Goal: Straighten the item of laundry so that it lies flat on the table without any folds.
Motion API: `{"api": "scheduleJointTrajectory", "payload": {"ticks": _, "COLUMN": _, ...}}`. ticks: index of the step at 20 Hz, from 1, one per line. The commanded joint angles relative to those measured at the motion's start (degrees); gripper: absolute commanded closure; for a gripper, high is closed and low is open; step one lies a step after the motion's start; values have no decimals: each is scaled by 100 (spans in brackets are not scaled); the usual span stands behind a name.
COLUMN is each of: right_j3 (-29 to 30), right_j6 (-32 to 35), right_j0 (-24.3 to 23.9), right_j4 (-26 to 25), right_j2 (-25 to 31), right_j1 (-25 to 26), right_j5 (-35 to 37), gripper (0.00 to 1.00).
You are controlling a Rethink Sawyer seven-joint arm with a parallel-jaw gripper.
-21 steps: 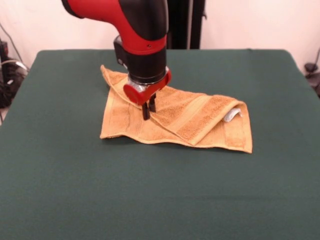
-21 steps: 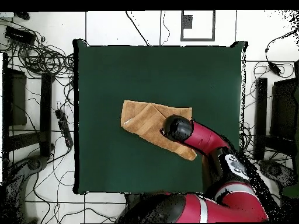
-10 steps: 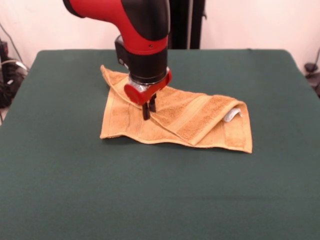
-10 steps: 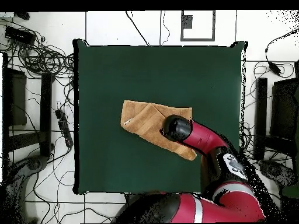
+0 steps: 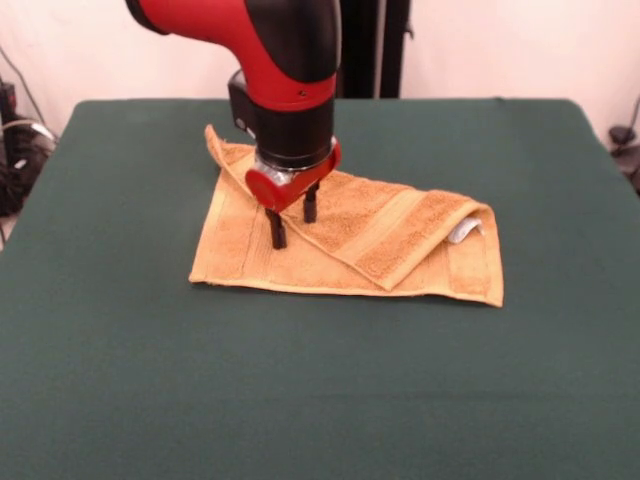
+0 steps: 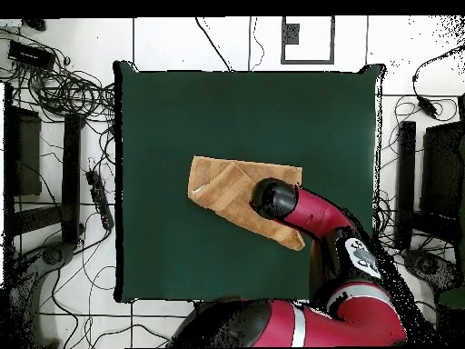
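The towel (image 5: 350,245) lies near the middle of the table (image 5: 320,400), its surface doubled over. We see a diagonal flap running from the far left corner down toward the near right, with woven border bands crossing it, and a small white tag (image 5: 463,231) peeking from the fold at the right end. The gripper (image 5: 294,222) stands vertically over the left half of the towel, its two dark fingers (image 5: 278,230) spread apart and their tips resting on the cloth, grasping nothing. From overhead, the arm (image 6: 313,214) hides the gripper, covering part of the towel (image 6: 227,186).
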Motion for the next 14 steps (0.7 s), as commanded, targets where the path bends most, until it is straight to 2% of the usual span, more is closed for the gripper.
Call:
{"api": "scheduleJointTrajectory", "payload": {"ticks": 1, "right_j3": -40, "right_j6": 1708, "right_j0": 39, "right_j4": 103, "right_j2": 214, "right_j1": 794, "right_j5": -246, "gripper": 0}}
{"api": "scheduleJointTrajectory", "payload": {"ticks": 6, "right_j3": -33, "right_j6": 1730, "right_j0": 50, "right_j4": 113, "right_j2": 211, "right_j1": 779, "right_j5": -258, "gripper": 0}}
{"api": "scheduleJointTrajectory", "payload": {"ticks": 11, "right_j3": 183, "right_j6": 1702, "right_j0": -179, "right_j4": 205, "right_j2": 612, "right_j1": 617, "right_j5": -490, "gripper": 0}}
{"api": "scheduleJointTrajectory", "payload": {"ticks": 14, "right_j3": 274, "right_j6": 1746, "right_j0": -170, "right_j4": 195, "right_j2": 655, "right_j1": 505, "right_j5": -595, "gripper": 0}}
